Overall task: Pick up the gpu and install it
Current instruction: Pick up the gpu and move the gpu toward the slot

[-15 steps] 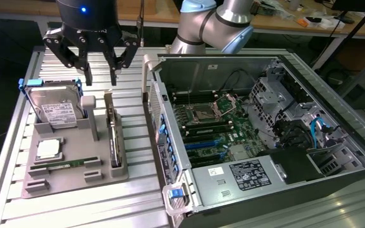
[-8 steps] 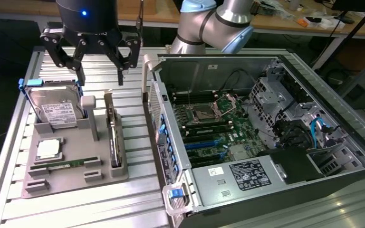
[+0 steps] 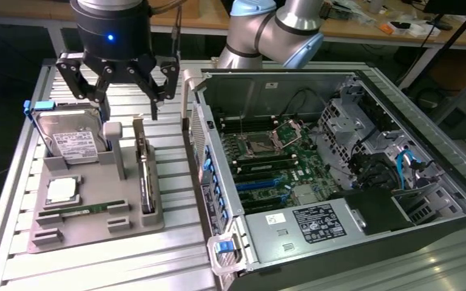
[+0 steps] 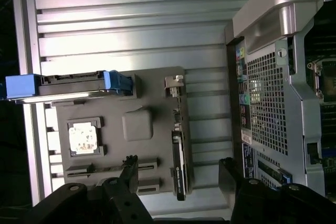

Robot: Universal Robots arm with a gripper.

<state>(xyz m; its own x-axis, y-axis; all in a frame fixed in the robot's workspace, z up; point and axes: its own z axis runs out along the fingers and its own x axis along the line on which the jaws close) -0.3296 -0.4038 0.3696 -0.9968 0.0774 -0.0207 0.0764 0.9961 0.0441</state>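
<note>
Ribbed aluminium slats formed the worktop (image 3: 95,267), with cluttered benches behind it. A grey holder tray (image 3: 95,233) lay on the exterior view's left. An open computer case (image 3: 257,91) lay on its side to the right, just beside the tray, with its motherboard (image 3: 273,157) exposed.

The gpu (image 3: 142,163) stood on its long edge in a slot along the side of the tray nearest the case. In the wrist view its dark face and silver end bracket ran along that same edge (image 4: 178,145). A hard drive (image 3: 71,142) in a blue carrier stood upright at the tray's far end. A processor (image 3: 61,190) lay flat in a pocket in front of it, and a memory stick (image 3: 83,210) sat in a narrow slot nearer the camera.

The gripper (image 3: 124,100) hung above the far end of the tray, over the gpu. Its fingers (image 4: 128,174) were spread wide and held nothing. From the wrist view they straddled the card, one on each side, with a clear gap to it on both. The card slots on the motherboard had nothing in them, and the gpu sat in its holder.
</note>
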